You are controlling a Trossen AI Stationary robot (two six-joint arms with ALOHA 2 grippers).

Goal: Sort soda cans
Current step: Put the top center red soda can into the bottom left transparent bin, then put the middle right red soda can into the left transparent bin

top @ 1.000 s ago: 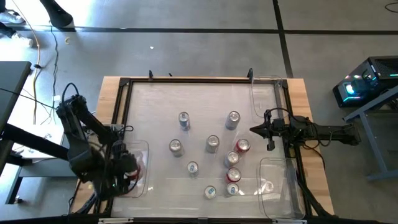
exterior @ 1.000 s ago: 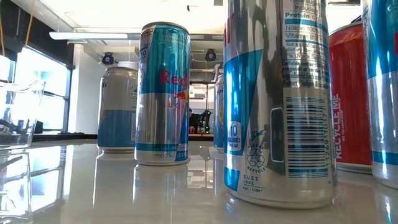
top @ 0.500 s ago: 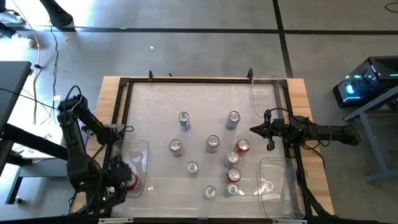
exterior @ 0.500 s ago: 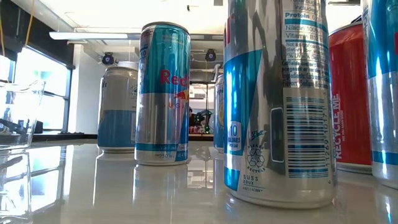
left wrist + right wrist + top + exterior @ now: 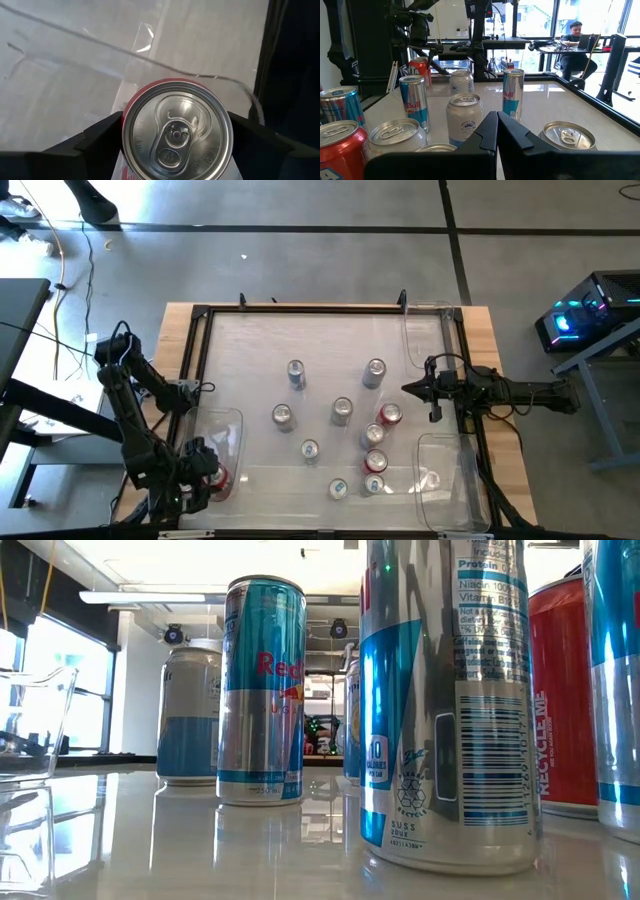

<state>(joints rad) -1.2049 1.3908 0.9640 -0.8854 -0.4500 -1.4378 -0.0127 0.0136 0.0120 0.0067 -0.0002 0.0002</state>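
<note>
1. A red can [image 5: 217, 479] stands upright at the worktop's 8 o'clock corner, silver top [image 5: 177, 131] up, between the left claw's [image 5: 205, 477] fingers.
2. Ten more cans stand upright from the centre toward 5 o'clock: silver-blue ones [image 5: 295, 371] and red ones [image 5: 390, 414].

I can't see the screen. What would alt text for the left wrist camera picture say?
Seen from straight above, a red soda can with a silver pull-tab top sits between the left gripper's two dark fingers, which stand on either side of it. Behind it, the curved rim of a clear plastic bin crosses the pale table.
</note>
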